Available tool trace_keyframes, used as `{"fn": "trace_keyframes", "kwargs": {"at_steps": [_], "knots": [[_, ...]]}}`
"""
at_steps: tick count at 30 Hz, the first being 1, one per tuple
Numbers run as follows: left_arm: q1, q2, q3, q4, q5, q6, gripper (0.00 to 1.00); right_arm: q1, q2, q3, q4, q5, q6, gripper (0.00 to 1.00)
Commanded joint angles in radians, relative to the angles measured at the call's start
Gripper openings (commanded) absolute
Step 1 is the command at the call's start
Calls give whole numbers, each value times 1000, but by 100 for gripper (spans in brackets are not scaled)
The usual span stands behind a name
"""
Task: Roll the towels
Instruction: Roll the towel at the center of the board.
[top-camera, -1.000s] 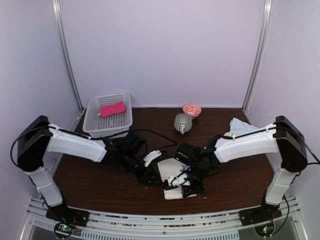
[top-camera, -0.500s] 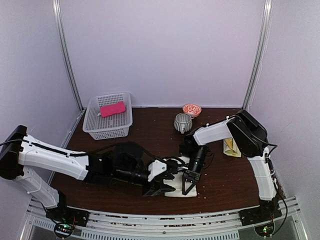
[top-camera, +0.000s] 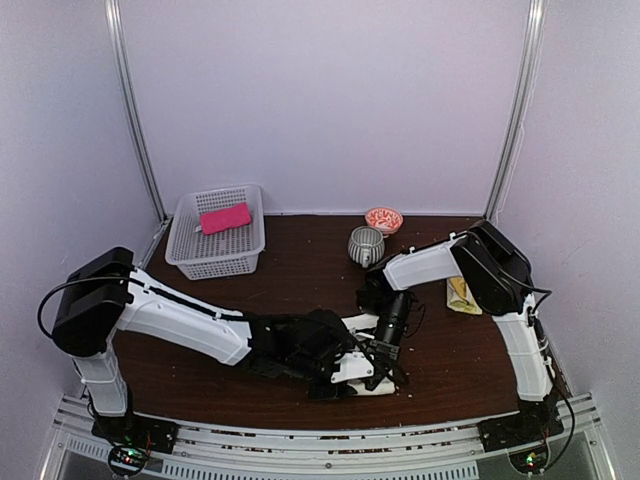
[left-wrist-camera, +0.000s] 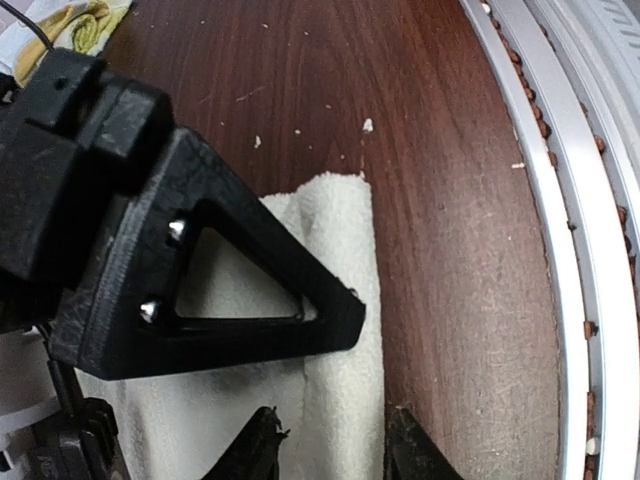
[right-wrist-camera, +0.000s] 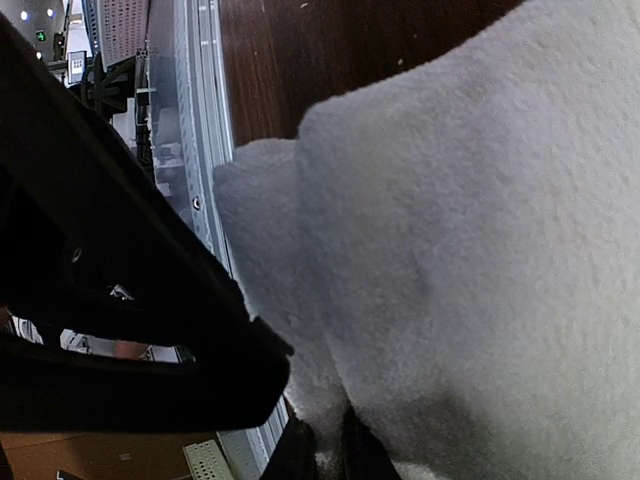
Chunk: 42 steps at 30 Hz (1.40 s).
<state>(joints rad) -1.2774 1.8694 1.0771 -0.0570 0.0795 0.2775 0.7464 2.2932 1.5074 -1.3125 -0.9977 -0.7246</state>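
Note:
A cream-white towel (top-camera: 350, 377) lies near the table's front edge, mostly hidden under both grippers. In the left wrist view its right edge (left-wrist-camera: 345, 330) is folded into a thick ridge. My left gripper (left-wrist-camera: 335, 455) straddles that ridge, one finger on each side, closing on it. My right gripper (right-wrist-camera: 325, 455) is shut and pinches towel cloth (right-wrist-camera: 480, 230) between its tips; one of its black fingers (left-wrist-camera: 250, 300) rests on the towel. A pink towel (top-camera: 225, 217) lies in the basket. A yellow towel (top-camera: 460, 293) lies at the right.
A white plastic basket (top-camera: 190, 250) stands at the back left. A striped mug (top-camera: 366, 245) and a small red-patterned bowl (top-camera: 384, 219) stand at the back centre. The metal front rail (left-wrist-camera: 560, 250) runs close beside the towel. Crumbs dot the wood.
My left gripper has slid right along the front edge onto the towel's folded ridge. My right arm, folded in since a second ago, stays over the towel.

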Motion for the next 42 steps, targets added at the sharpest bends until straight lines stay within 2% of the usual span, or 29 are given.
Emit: {"fn": "trace_keyframes", "kwargs": {"at_steps": [1, 7, 14, 15, 20, 23, 26, 30, 32, 35, 39, 42], "knots": [[-6, 28, 39, -21, 41, 33, 37, 4, 49, -12, 88, 162, 24, 7], [-12, 81, 66, -27, 57, 22, 37, 4, 50, -8, 91, 159, 24, 7], [-13, 132, 103, -46, 45, 1, 25, 4, 21, -12, 91, 134, 9, 8], [-13, 137, 106, -50, 49, 2, 21, 5, 11, -10, 83, 130, 2, 8], [-12, 138, 113, -69, 80, -20, 1, -10, -109, 11, 73, 150, 16, 21], [-11, 136, 114, -86, 109, -48, 0, -41, -230, 46, 109, 198, 81, 31], [4, 141, 122, -102, 182, -100, 0, -91, -361, 118, 145, 245, 151, 35], [70, 161, 127, -98, 333, -203, 0, -170, -532, 165, 229, 282, 253, 36], [118, 182, 131, -84, 451, -258, 0, -208, -635, 133, 318, 277, 298, 36], [175, 232, 149, -42, 626, -361, 0, -251, -811, -12, 534, 227, 362, 36], [204, 325, 223, -81, 741, -434, 0, -246, -956, -116, 547, 68, 263, 41], [220, 384, 266, -125, 803, -474, 0, -167, -1000, -152, 463, 52, 163, 40]]}}
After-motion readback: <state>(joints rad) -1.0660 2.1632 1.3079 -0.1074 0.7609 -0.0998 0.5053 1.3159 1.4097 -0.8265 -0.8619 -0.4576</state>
